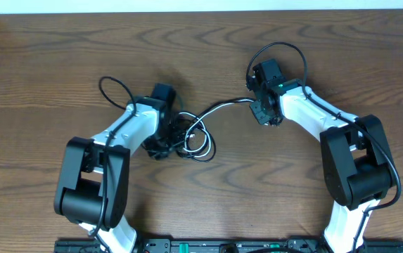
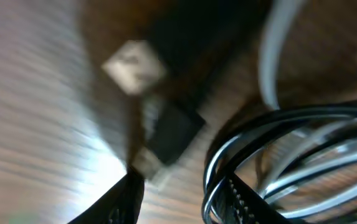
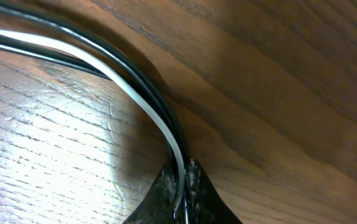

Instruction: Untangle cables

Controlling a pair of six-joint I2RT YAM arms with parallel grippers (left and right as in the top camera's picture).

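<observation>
The cables lie as a small coil of black and white cords [image 1: 193, 139] at the table's middle, with a strand [image 1: 222, 106] running right. My left gripper [image 1: 162, 145] is low at the coil's left edge. In the left wrist view its fingers [image 2: 181, 202] are apart with bare wood between them, the black and white loops [image 2: 290, 162] wrap round the right finger, and blurred plug ends [image 2: 172, 134] lie just ahead. My right gripper [image 1: 264, 112] is shut on the strand's end; the right wrist view shows a white cord and black cords [image 3: 166, 134] pinched between the fingers [image 3: 181, 190].
The wooden table [image 1: 46, 70] runs out of view on the left and right. Its far edge meets a white wall [image 1: 201, 4] at the top. Thick black arm wires loop above each wrist, one on the left [image 1: 115, 86] and one on the right [image 1: 285, 53].
</observation>
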